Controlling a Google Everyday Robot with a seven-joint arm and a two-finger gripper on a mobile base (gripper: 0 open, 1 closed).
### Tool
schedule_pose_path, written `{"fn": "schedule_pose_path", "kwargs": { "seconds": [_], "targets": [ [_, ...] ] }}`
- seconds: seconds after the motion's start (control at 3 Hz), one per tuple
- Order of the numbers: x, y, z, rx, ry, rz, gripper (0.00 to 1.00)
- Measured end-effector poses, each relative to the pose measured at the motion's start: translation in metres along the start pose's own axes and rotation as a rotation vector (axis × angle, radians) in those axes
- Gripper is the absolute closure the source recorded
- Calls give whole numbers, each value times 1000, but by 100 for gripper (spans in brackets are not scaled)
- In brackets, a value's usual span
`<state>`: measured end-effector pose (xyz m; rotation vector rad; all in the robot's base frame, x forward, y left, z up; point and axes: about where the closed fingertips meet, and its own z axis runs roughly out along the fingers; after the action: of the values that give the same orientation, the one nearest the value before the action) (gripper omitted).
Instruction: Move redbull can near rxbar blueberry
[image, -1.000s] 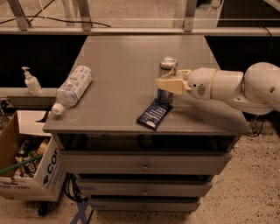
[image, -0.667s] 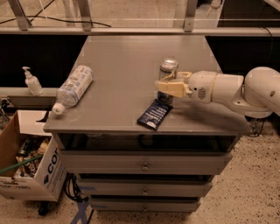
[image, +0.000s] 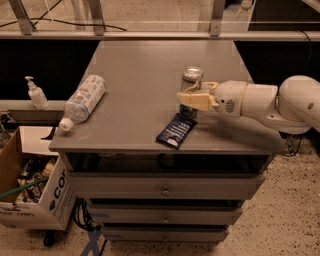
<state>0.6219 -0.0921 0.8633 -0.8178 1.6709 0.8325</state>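
The redbull can (image: 191, 79) stands upright on the grey cabinet top (image: 150, 65), right of centre. Its silver top shows and its lower body is partly hidden by my fingers. My gripper (image: 194, 97) reaches in from the right and is opening around the can at mid height, with one tan finger (image: 196, 102) across its front. The rxbar blueberry (image: 175, 130), a flat dark navy wrapper, lies just in front of the can near the front edge. Its far end almost touches the can's base.
A clear plastic water bottle (image: 83, 100) lies on its side at the left edge of the top. A pump bottle (image: 35, 93) stands on a ledge to the left. A cardboard box (image: 30, 190) sits on the floor at lower left. Drawers (image: 165, 190) are below the top.
The gripper and can stay in almost the same place behind the bar, and nothing else has moved.
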Motion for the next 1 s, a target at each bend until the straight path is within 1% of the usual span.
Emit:
{"fn": "schedule_pose_path", "kwargs": {
  "seconds": [0.33, 0.67, 1.0],
  "targets": [
    [2, 0, 0, -15, -11, -18, 38],
    [1, 0, 0, -15, -11, -18, 14],
    [1, 2, 2, -19, -10, -19, 0]
  ]
}}
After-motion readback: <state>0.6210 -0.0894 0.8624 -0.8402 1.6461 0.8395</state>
